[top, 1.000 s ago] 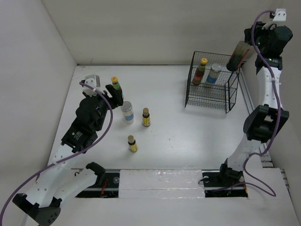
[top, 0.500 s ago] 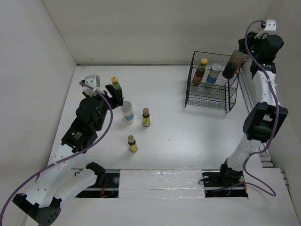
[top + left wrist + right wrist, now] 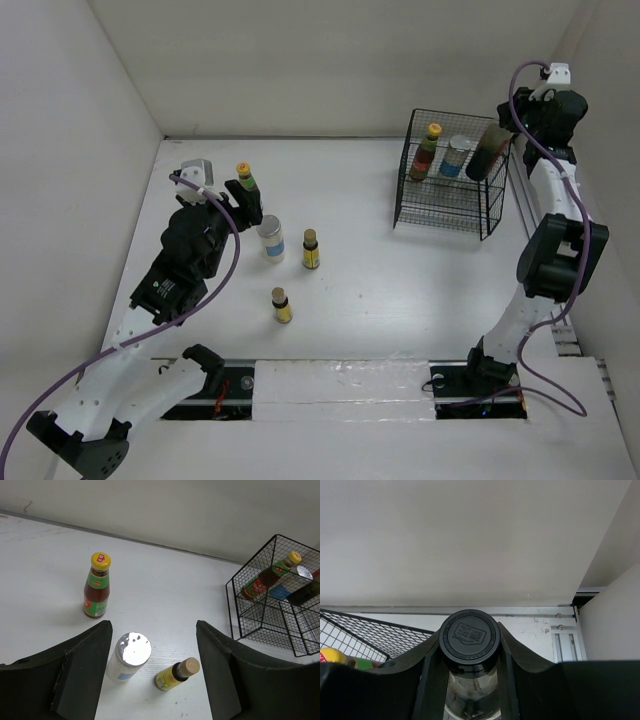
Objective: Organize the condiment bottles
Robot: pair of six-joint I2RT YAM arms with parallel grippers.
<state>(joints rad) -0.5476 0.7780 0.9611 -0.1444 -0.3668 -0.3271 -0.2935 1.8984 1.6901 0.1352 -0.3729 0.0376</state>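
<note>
Condiment bottles [image 3: 270, 238] stood in two clusters in the top view. At centre left, four sat upright on the white table [image 3: 400, 290]. A red-green-labelled bottle with a yellow cap [image 3: 97, 585] was uppermost, with a squat white jar with a silver lid [image 3: 129, 656] just below and to its right. One tiny yellow-labelled bottle [image 3: 177, 674] stood beside the jar, and a second tiny bottle [image 3: 282, 305] stood lower in the frame, apart from the others.

The left gripper [image 3: 152, 630] hovered over this cluster with its fingers spread wide and nothing between them (in its wrist view the jar and the nearer tiny bottle showed in the gap, on the table beneath).

At upper right, the black wire basket [image 3: 440, 215] held the other yellow-capped bottle [image 3: 427, 150] and the other silver-lidded jar [image 3: 456, 157].

The right gripper [image 3: 471, 652] was clenched just under the black cap of the taller dark bottle [image 3: 471, 635]. That bottle leaned at the basket's right end, just beside the jar there. Whether its base touched the basket floor could not be told.
</note>
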